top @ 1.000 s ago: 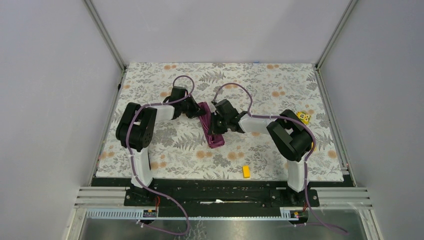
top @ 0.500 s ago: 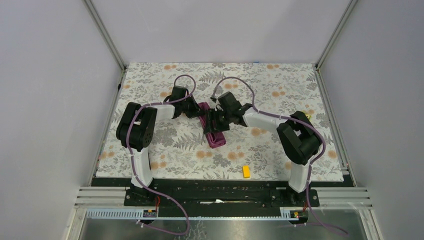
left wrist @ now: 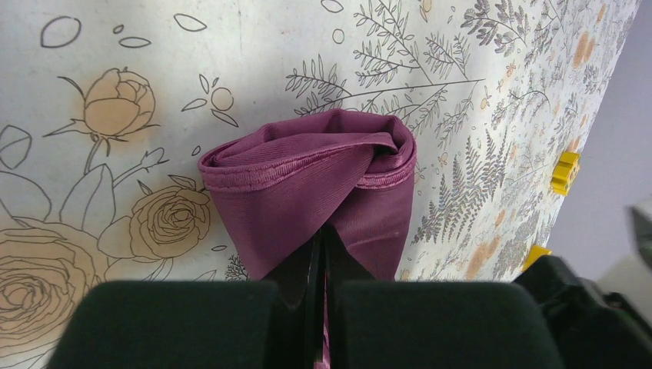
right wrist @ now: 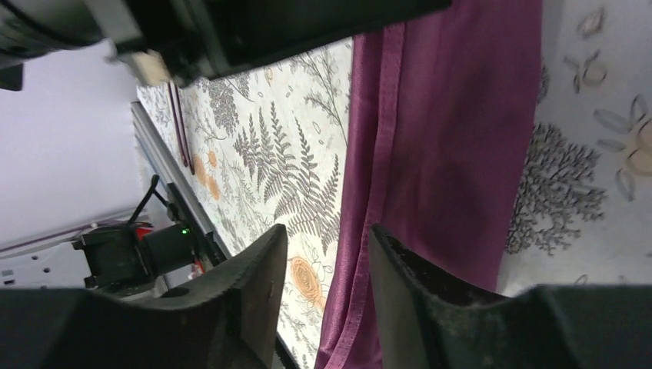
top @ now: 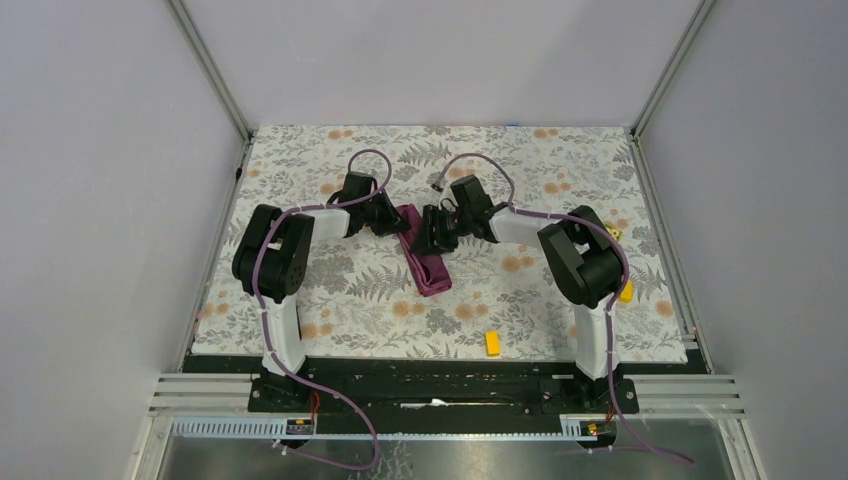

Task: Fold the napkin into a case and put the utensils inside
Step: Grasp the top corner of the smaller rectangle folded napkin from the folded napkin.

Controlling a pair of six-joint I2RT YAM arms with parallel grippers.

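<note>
napkin (right wrist: 461, 138): clear of top edge | lower part: behind left end effector (left wrist: 318, 257)

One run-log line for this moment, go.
left gripper: shut on napkin end | right gripper: open, empty, at napkin edge | napkin: narrow folded band on floral mat | utensils: not visible

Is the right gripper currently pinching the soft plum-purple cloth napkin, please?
No, the right gripper stands open in its wrist view, a clear gap between its jaws, and the napkin lies beyond them, unclamped.
</note>
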